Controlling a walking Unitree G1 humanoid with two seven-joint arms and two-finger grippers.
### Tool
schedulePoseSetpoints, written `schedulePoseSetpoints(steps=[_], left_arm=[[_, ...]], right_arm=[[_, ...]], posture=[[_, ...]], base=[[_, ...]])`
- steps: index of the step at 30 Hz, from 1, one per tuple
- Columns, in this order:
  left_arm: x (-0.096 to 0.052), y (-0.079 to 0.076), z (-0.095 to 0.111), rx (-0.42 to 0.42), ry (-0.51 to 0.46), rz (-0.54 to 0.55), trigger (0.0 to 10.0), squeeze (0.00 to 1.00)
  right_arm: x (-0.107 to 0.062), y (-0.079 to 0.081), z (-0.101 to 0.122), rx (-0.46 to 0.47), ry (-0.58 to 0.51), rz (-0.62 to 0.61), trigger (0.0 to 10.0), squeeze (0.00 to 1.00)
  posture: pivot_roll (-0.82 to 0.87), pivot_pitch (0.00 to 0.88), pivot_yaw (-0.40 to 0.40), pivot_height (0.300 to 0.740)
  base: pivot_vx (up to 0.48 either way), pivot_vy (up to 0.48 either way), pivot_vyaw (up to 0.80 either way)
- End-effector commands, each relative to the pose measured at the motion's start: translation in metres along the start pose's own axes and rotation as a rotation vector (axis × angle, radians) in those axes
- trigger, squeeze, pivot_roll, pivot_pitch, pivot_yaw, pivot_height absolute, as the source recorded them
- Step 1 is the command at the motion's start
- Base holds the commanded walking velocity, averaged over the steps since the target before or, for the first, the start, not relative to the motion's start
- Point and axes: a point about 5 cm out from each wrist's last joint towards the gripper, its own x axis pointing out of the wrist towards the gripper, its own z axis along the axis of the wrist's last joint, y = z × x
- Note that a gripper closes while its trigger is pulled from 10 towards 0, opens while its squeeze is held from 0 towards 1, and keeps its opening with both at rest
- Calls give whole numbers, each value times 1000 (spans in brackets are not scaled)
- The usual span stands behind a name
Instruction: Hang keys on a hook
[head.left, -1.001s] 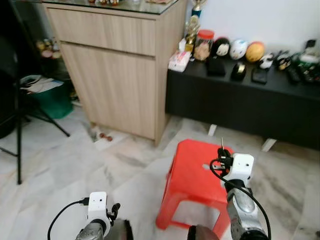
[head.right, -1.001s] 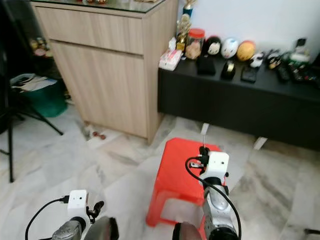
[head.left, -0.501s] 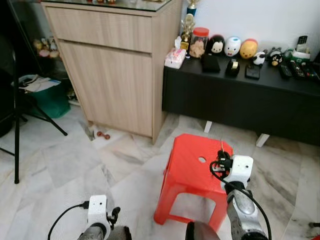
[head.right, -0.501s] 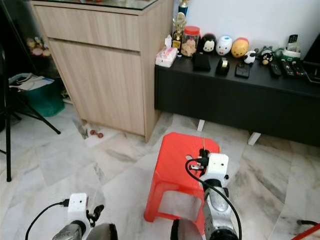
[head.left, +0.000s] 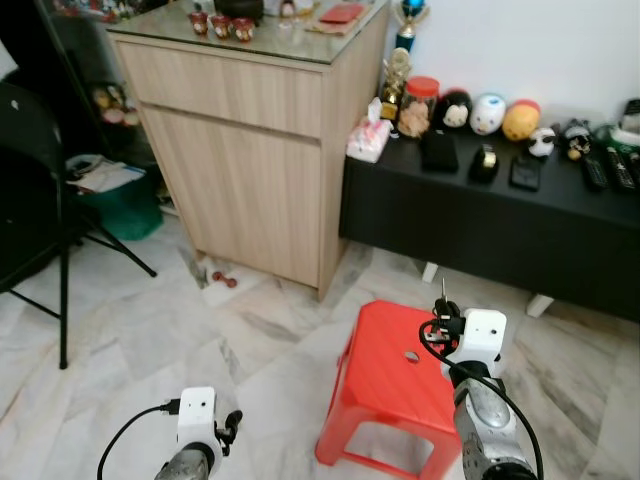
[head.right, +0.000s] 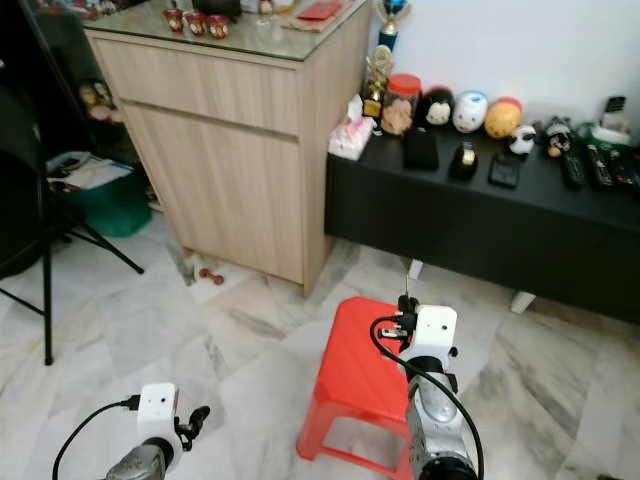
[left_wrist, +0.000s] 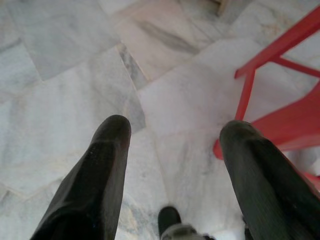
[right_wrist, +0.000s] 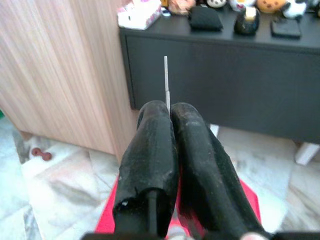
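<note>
Key: a thin silver key (right_wrist: 166, 80) sticks straight out from between the tips of the right gripper (right_wrist: 169, 112). Just this one thin blade shows; a ring or more keys cannot be seen.
How it handles: it looks small, light, hard and smooth, so I think it could slip or twist if squeezed too softly. A good hold is on its wide end, leaving the far end free for a hook.
Right gripper: its two black fingers (right_wrist: 150, 150) are pressed tight together on the key, held up above the red stool (head.left: 385, 375).
Left gripper: its fingers (left_wrist: 95, 170) are spread wide apart with nothing between them, high over the marble floor (left_wrist: 65, 75).
Hook: no hook can be made out yet.
Around: a wooden cabinet (head.left: 250, 150) stands beside a black low table (head.left: 500, 215); a tissue pack (head.left: 368, 138) sits at that table's left end.
</note>
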Motion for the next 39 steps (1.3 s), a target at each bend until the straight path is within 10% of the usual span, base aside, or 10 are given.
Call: schedulePoseSetpoints(steps=[1,39], left_arm=[[-1,-1,-3,-7,11,0,10000,0],[-6,-8,-16,8,49,-24,10000,0]], right_arm=[[2,-2,6,-8,-30,-4,10000,0],[-4,-6,4,-8,-37,-34,10000,0]], posture=[[20,0,-62,740],[15,0,-72,740]], base=[[0,0,0],[0,0,-43]])
